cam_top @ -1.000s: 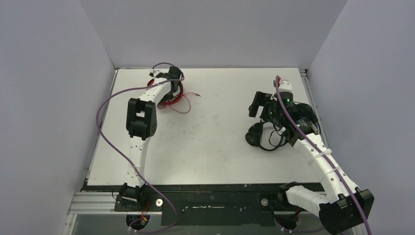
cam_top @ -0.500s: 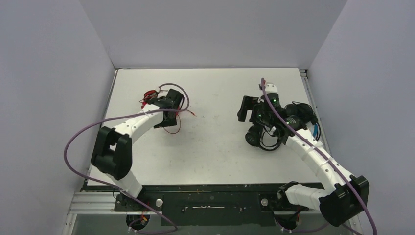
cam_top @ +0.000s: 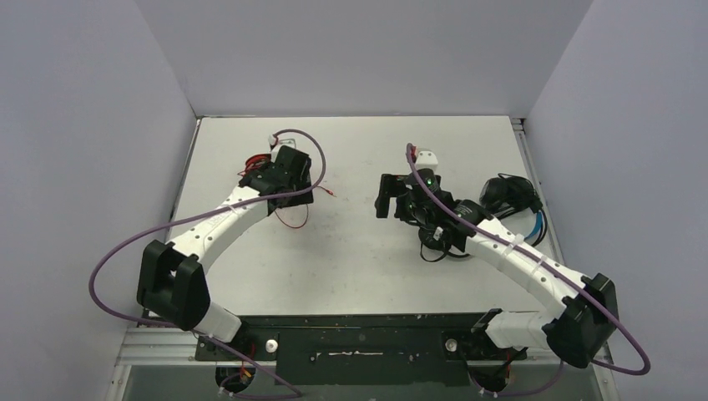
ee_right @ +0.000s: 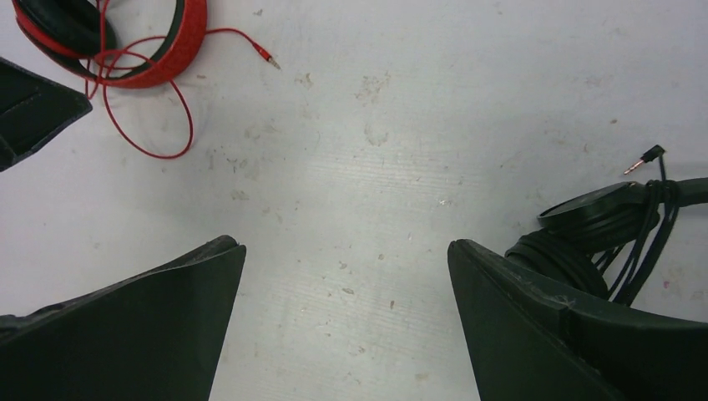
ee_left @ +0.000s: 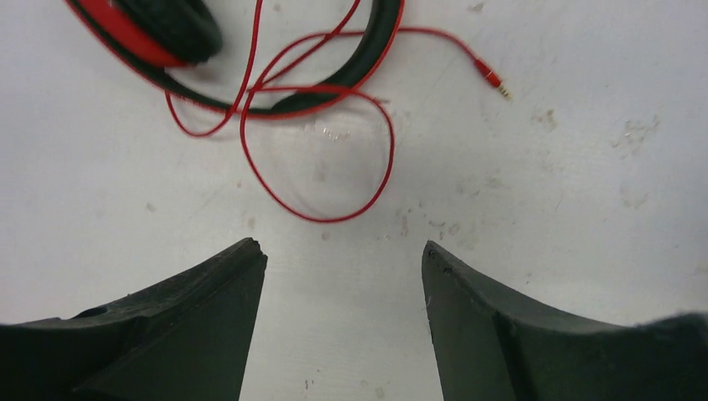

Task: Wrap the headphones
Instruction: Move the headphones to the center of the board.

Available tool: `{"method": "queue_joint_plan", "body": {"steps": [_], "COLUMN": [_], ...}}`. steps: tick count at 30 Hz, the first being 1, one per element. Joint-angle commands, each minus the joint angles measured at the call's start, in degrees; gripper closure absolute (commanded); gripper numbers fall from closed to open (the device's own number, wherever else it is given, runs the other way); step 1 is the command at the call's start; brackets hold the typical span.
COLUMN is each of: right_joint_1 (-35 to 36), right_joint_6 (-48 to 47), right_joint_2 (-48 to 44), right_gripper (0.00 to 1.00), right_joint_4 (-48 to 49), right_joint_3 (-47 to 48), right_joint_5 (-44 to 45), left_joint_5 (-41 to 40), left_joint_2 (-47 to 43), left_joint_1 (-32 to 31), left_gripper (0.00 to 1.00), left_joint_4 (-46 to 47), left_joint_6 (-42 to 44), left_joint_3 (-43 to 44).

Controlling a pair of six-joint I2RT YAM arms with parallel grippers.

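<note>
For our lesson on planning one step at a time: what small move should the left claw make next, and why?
Probably ease the left claw forward and down onto the loose loop of the red cord, then close. The claw is open and empty, and the cord sprawls unwound on the table, trailing out from the red headphones.

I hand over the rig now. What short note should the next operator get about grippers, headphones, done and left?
Left gripper: open, empty, hovering near the loose red cord.
Right gripper: open, empty, over bare table, black headphones beside one finger.
Red headphones: left side, cord unwrapped, plug lying free.
Blue-band headphones: far right, cable state unclear.
Done: black cable looks bunched around the headphones.
Left: wrap the red cord, check the blue pair.
</note>
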Motion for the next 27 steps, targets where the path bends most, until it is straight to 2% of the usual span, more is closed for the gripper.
{"method": "queue_joint_plan", "body": {"steps": [1, 4, 7, 11, 19, 27], "right_joint_1": [0.3, 0.3, 0.3, 0.3, 0.2, 0.2], "right_joint_6": [1.5, 0.8, -0.6, -2.0, -2.0, -2.2], "right_joint_2": [-7.7, -11.7, -14.3, -16.4, -19.1, -18.5], "right_gripper": [0.03, 0.03, 0.03, 0.03, 0.03, 0.03], "right_joint_4": [4.1, 3.4, 1.9, 0.3, 0.2, 0.1], "right_joint_3": [-0.6, -1.3, -1.0, -0.6, -2.3, -2.2], "right_joint_5": [7.0, 9.4, 10.9, 12.4, 13.1, 13.2], "left_joint_5": [0.6, 5.4, 6.1, 3.0, -0.6, -3.0], "left_joint_2": [4.1, 7.7, 12.0, 18.3, 30.8, 38.3], "left_joint_1": [0.5, 2.4, 3.4, 4.0, 5.0, 5.6], "left_gripper": [0.33, 0.32, 0.36, 0.41, 0.45, 0.52], "left_joint_4": [7.8, 10.9, 11.4, 10.9, 8.2, 8.3], "left_joint_6": [13.3, 17.5, 19.0, 20.9, 24.6, 22.9], "left_joint_3": [7.3, 8.9, 12.1, 16.8, 27.4, 31.3]}}
